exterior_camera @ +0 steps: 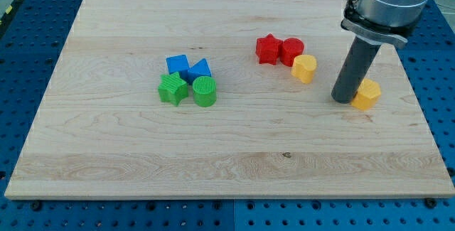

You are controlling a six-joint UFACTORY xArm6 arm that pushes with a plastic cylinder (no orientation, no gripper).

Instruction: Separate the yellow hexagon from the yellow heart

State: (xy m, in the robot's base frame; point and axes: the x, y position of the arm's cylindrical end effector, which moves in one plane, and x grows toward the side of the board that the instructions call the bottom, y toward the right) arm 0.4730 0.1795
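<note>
The yellow hexagon [367, 94] lies at the view's right on the wooden board [213, 153]. My tip [343, 99] rests on the board touching or almost touching the hexagon's left side. The yellow heart [305, 68] lies up and to the left of my tip, a short gap away, touching the red cylinder [291, 50]. The hexagon and heart are apart, with the rod between them.
A red star [268, 49] sits left of the red cylinder. Near the board's middle left is a cluster: a blue cube [178, 65], a blue triangle [201, 69], a green star [172, 89] and a green cylinder [205, 91]. The board's right edge is near the hexagon.
</note>
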